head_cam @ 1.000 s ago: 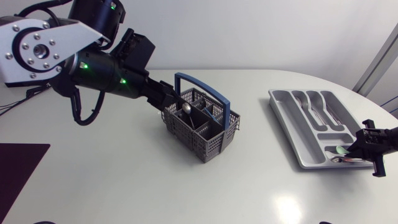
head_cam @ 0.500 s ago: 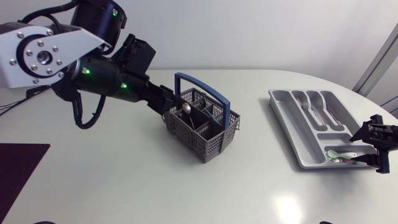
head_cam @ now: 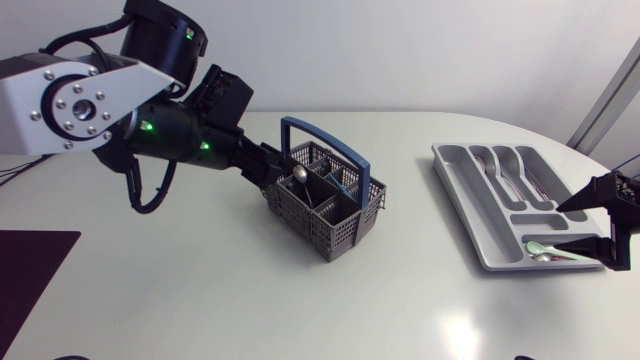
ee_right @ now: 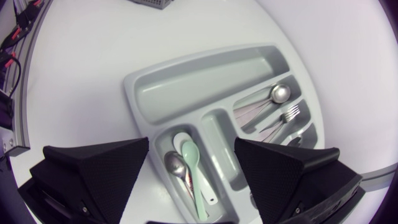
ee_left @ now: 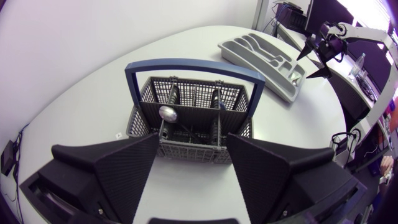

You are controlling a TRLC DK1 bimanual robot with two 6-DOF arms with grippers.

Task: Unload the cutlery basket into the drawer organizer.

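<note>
Just ahead of the wide-open left jaws, off their ribbed black wedges, stands the grey mesh basket with a blue hoop handle, a round-bowled steel spoon upright inside. The right jaws, equally wide, hang over the moulded grey organizer; beneath them a glossy mint spoon lies beside a metal spoon in its short end compartment.

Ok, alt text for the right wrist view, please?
The open right end effector hovers over the organizer. Between its fingers, small spoons lie in one compartment; a larger spoon and forks lie in slots beyond.
</note>
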